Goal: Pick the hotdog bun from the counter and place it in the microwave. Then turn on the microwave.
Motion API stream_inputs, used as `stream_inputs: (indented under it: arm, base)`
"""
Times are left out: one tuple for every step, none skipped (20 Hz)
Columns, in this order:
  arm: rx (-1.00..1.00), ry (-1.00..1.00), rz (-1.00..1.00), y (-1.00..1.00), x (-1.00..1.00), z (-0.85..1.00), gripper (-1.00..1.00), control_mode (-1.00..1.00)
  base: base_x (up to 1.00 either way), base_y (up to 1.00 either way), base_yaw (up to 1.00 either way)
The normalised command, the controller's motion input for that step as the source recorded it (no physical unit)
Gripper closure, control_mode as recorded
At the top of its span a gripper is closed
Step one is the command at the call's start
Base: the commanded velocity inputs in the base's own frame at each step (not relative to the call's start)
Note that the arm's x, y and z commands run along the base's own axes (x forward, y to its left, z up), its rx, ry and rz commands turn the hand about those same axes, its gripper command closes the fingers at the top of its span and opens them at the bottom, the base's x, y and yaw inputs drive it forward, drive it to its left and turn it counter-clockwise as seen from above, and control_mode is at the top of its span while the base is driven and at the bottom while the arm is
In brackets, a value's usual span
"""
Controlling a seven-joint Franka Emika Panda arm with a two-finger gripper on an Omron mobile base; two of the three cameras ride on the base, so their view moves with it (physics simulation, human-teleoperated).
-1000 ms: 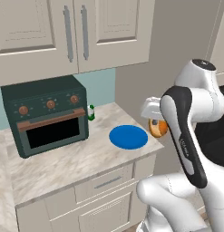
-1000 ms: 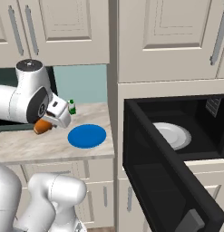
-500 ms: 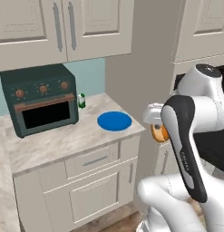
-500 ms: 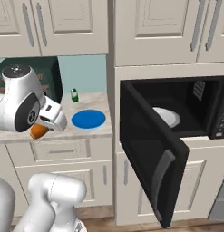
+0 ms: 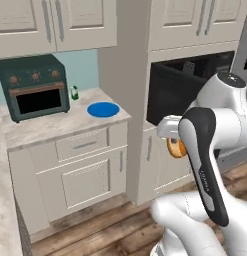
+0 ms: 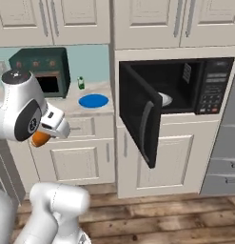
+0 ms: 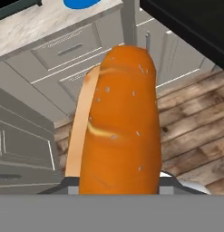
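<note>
While the gripper (image 6: pixel 43 136) clasps the bun (image 7: pixel 118 122), it must next carry it right into the open microwave (image 6: pixel 178 88).

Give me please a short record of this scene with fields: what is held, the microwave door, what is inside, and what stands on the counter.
held item: hotdog bun between the fingers, off the counter
microwave door: open, swung out to the left
inside microwave: white plate, no bun yet
on counter: blue plate, dark green oven, small green bottle
task stage: bun picked, not yet placed
</note>
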Motion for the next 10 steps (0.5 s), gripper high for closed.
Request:
stream_inputs:
  arm:
    - [0.0, 0.0, 0.0, 0.0, 0.0, 0.0, 1.0, 1.0]
    - [0.0, 0.0, 0.0, 0.0, 0.0, 0.0, 1.0, 1.0]
    - [0.0, 0.0, 0.0, 0.0, 0.0, 0.0, 1.0, 1.0]
    - [0.0, 0.0, 0.0, 0.0, 0.0, 0.0, 1.0, 1.0]
    - [0.0, 0.0, 0.0, 0.0, 0.0, 0.0, 1.0, 1.0]
    - [0.0, 0.0, 0.0, 0.0, 0.0, 0.0, 1.0, 1.0]
    - [0.0, 0.0, 0.0, 0.0, 0.0, 0.0, 1.0, 1.0]
    - [0.0, 0.0, 0.0, 0.0, 0.0, 0.0, 1.0, 1.0]
    - [0.0, 0.0, 0.0, 0.0, 0.0, 0.0, 1.0, 1.0]
    - [0.0, 0.0, 0.0, 0.0, 0.0, 0.0, 1.0, 1.0]
  base:
    - [-1.0, -0.33, 0.0]
    - [-1.0, -0.37, 0.0]
    - [-1.0, -0.44, 0.0]
    - [-1.0, -0.54, 0.0]
    - [-1.0, -0.69, 0.03]
    - [-0.96, -0.81, 0.03]
    - [-0.87, -0.94, 0.03]
    - [-0.76, -1.0, 0.03]
    - [-0.6, -1.0, 0.02]
    - [-0.56, -1.0, 0.03]
